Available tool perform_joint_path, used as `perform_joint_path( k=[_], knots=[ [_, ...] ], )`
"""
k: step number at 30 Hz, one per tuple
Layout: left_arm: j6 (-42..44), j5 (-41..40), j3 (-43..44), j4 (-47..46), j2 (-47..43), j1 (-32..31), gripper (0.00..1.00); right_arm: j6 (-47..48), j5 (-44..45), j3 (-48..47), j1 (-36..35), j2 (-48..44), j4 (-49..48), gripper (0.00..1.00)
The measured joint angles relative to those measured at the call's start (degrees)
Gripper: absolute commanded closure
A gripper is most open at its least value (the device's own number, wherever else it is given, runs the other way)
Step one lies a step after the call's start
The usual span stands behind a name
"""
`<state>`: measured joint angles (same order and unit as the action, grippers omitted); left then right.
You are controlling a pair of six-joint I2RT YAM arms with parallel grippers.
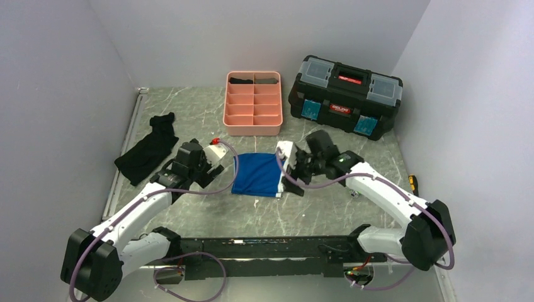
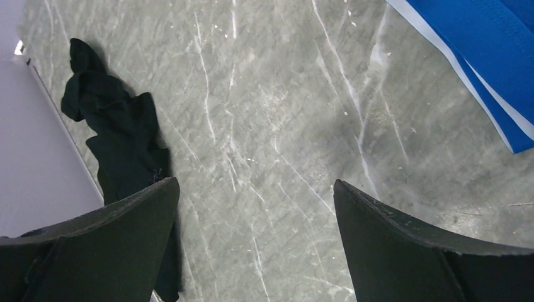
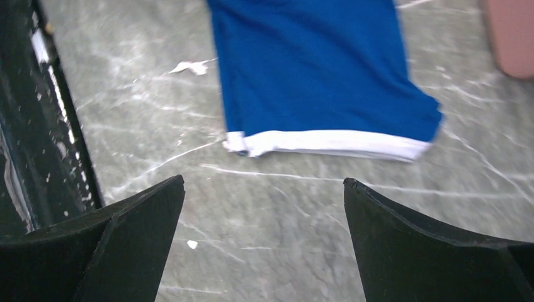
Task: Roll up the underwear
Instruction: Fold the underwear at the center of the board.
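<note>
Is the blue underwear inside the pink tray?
No, the blue underwear lies spread flat on the table, on the near side of the pink tray and outside it.

The underwear (image 1: 257, 175) lies at the centre of the surface (image 1: 201, 113), between the two tools. The left tool (image 2: 253, 181) is just beside its left edge and the right tool (image 3: 263, 179) just beside its right edge, each over bare surface. Behind the underwear sits the tray (image 1: 253, 129), with fabric rolls (image 1: 267, 80) in its rearmost row of compartments. The toolbox (image 1: 345, 95) stands to the right of the tray, at the rear right. A cloth garment (image 1: 148, 151) lies near the surface's left edge, left of the left tool.
</note>
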<state>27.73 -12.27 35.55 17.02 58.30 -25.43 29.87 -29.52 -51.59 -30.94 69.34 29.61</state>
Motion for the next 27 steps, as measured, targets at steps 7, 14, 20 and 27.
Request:
perform_joint_path(
  k=[7, 14, 20, 27],
  knots=[
    [-1.46, 3.54, 0.7, 2.67, 1.07, 1.07, 0.01, 2.05, 9.2, 2.45, -12.22, 6.34, -1.42, 0.11],
    [-1.7, 4.46, 0.76, 3.89, 1.18, 1.99, 0.01, 2.05, 17.57, 1.99, -17.2, 14.53, -2.93, 0.21],
    [-1.66, 4.92, 0.74, 3.91, 1.16, 3.08, 0.01, 2.05, 21.68, 0.28, -18.97, 17.79, -3.72, 0.24],
    [-1.49, 5.55, 0.76, 3.93, 1.11, 4.31, 0.01, 2.1, 24.59, -0.85, -19.52, 20.98, -4.31, 0.32]
  ],
)
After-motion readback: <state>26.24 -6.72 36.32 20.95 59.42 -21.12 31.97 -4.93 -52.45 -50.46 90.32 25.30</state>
